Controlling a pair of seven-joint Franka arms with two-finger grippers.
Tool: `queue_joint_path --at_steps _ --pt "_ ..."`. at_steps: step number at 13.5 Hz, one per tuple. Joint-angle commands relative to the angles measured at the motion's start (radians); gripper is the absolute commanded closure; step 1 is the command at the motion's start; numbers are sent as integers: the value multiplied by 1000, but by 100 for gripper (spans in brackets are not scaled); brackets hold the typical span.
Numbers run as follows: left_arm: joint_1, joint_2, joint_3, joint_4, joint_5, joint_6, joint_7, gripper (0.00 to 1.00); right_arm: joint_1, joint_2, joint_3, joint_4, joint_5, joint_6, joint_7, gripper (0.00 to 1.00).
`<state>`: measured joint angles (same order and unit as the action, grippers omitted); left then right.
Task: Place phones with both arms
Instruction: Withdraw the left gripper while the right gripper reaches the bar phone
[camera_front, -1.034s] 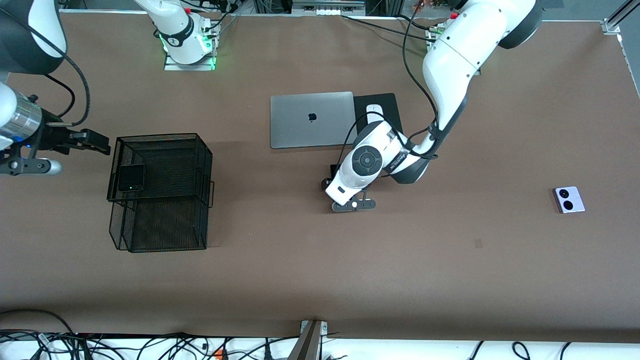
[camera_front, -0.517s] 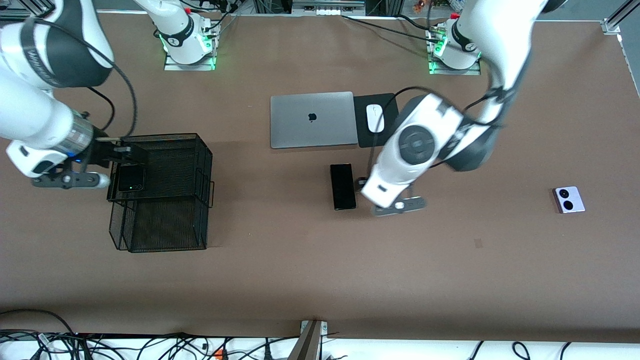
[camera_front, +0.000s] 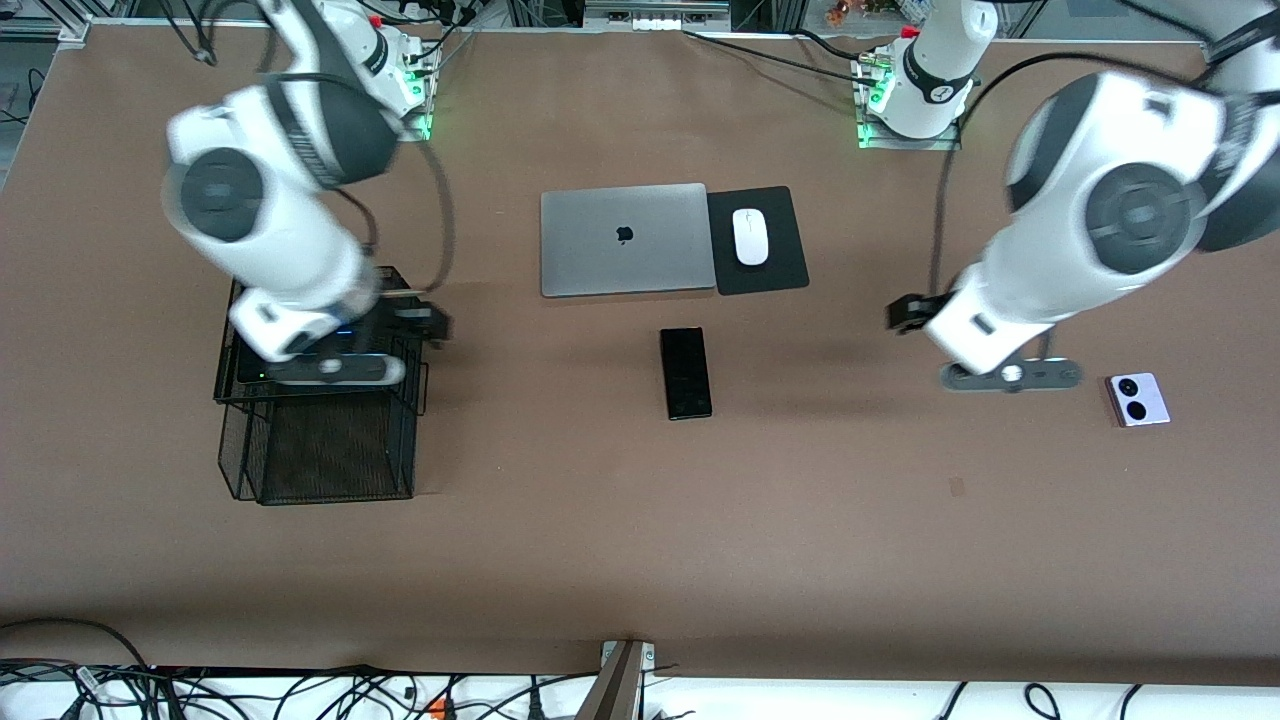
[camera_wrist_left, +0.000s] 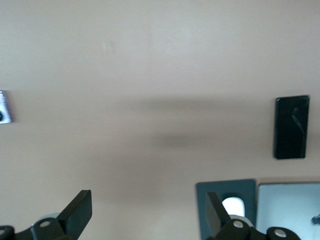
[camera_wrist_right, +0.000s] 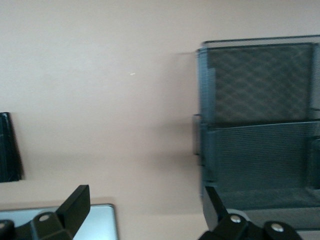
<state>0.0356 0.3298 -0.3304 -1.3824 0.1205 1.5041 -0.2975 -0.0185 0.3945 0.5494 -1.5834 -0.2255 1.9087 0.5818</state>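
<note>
The left gripper (camera_front: 905, 313) stands wide open and holds nothing; it hangs over bare table between the slab phone (camera_front: 686, 373) and the lilac flip phone (camera_front: 1138, 400), both of which lie flat and untouched; the left wrist view confirms spread fingers (camera_wrist_left: 77, 215) with empty space between them. The right gripper (camera_front: 432, 322) is likewise fully open and empty; it is over the edge of the wire basket (camera_front: 318, 450) on the side toward the laptop (camera_front: 625, 239); the black flip phone sits in the basket's upper tier, almost wholly hidden under the right arm's wrist in the front view. Judged step: one phone is stowed, two remain; each arm is in transit to its next pick. The next move likely calls for the left gripper to centre over the lilac flip phone and descend with its jaws either side of the phone's edges; the right gripper would travel to the slab phone and align across its narrow width. Compared with a second ago: the left arm has left the slab phone, which it then covered, and swung toward its own end of the table; the right arm has crossed from outside the basket to over it; the mouse (camera_front: 750, 236) is now unobstructed.
</note>
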Motion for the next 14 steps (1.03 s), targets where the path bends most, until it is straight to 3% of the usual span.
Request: queue_joint_path --at_steps 1,7,10,12,14 --pt "76 -70 -13 -33 -5 -27 96 0 53 117 92 52 -99 44 185 0" --pt "194 -113 20 -53 -2 -48 325 0 346 417 104 287 -322 81 500 0" --pt "168 -158 126 -111 -9 7 317 0 449 509 98 382 -360 82 500 0" --pt "158 -254 174 -241 -9 153 293 0 497 559 92 433 -388 87 500 0" --pt "146 -368 195 -402 -9 286 288 0 537 586 48 444 -402 133 495 0"
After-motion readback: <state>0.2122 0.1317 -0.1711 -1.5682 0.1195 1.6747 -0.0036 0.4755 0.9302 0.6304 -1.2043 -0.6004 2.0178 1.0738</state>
